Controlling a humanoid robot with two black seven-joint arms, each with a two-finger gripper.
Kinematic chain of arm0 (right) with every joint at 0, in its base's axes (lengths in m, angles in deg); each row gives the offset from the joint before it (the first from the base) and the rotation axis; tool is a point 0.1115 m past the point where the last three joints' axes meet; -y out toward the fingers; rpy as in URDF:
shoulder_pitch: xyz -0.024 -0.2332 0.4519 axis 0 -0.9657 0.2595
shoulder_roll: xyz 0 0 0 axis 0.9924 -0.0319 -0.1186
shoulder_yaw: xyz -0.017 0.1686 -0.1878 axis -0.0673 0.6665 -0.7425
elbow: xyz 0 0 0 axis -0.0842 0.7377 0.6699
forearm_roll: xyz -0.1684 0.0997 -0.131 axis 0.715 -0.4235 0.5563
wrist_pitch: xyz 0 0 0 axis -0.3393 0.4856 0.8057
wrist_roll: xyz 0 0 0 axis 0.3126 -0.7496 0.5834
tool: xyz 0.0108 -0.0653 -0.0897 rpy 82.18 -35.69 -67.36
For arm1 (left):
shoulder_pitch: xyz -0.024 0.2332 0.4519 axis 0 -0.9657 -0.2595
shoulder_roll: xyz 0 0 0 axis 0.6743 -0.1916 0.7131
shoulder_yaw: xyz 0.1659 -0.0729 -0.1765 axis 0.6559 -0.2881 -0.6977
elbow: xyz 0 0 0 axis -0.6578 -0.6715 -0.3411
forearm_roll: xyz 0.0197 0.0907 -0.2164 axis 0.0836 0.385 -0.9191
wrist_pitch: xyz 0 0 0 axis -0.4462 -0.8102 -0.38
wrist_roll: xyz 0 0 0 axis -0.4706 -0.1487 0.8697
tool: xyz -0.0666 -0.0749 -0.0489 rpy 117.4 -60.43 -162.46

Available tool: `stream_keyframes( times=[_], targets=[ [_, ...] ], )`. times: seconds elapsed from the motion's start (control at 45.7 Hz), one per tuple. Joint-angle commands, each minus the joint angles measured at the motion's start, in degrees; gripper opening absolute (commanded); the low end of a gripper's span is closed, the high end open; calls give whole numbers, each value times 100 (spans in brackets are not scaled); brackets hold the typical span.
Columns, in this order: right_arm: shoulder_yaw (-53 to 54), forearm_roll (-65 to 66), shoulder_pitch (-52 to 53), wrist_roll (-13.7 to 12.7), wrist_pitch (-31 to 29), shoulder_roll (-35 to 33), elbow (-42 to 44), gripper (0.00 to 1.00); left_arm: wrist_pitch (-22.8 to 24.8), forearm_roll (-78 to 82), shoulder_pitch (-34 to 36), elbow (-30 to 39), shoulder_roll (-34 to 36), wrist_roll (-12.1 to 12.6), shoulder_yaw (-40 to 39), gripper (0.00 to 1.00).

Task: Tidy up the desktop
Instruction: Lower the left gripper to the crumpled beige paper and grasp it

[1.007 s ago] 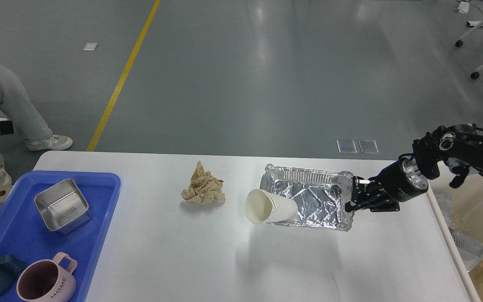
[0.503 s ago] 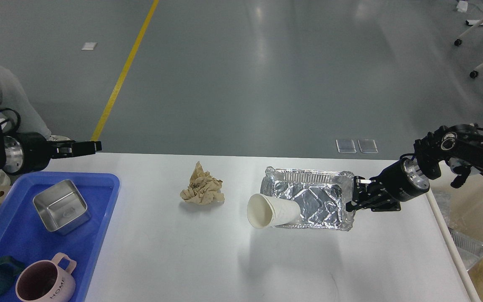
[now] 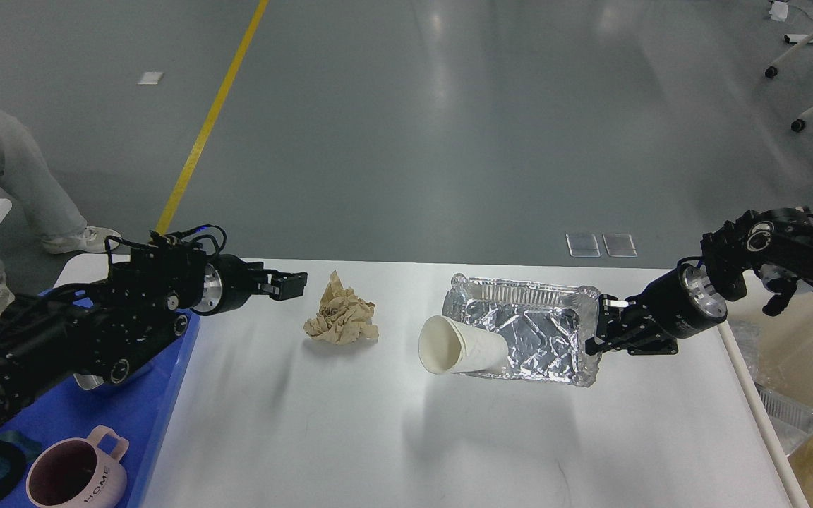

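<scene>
The white desktop (image 3: 350,437) is filling the lower part of the head view, its far edge running beneath both arms and its right edge slanting down past the right arm. The left gripper (image 3: 286,283) is hanging over the far left part of the desktop, just left of a crumpled brown paper ball (image 3: 341,318), pointing toward it but not touching it. Its fingers are showing dark, and I cannot tell whether they are spread or closed. The left arm behind it is stretching over the blue plastic tray (image 3: 159,409) at the desktop's left edge, covering most of what is lying inside; a pink mug (image 3: 75,476) printed "HOME" is standing in the tray's near corner.

The right gripper (image 3: 598,326) is reaching in over the right edge of the desktop and clamping its fingers on the right rim of a crinkled aluminium foil tray (image 3: 533,331). The foil tray is held up above the far right part of the desktop. A white paper cup (image 3: 459,346) is lying on its side against the foil tray's left edge, its open mouth facing left and toward the viewer, the base resting over the foil. The cup and the paper ball are showing near each other in the view with bare tabletop between them.
</scene>
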Motion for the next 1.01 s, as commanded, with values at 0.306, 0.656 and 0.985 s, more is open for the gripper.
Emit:
stream_keyframes(
  times=[0.306,0.656,0.985],
  targets=[
    [41,0,-17,0,9,-91,-35,0,-1247,-614,58,-2234,-1980,-124,1852,83],
    [58,-9,-26,0,9,-126,-44,0,-1257,-1159,-48,-2251,-1989,-343,2811,32],
    [58,-9,-35,0,9,-117,-44,0,-967,-1255,84,-2243,-1901,-633,2899,0]
  ],
)
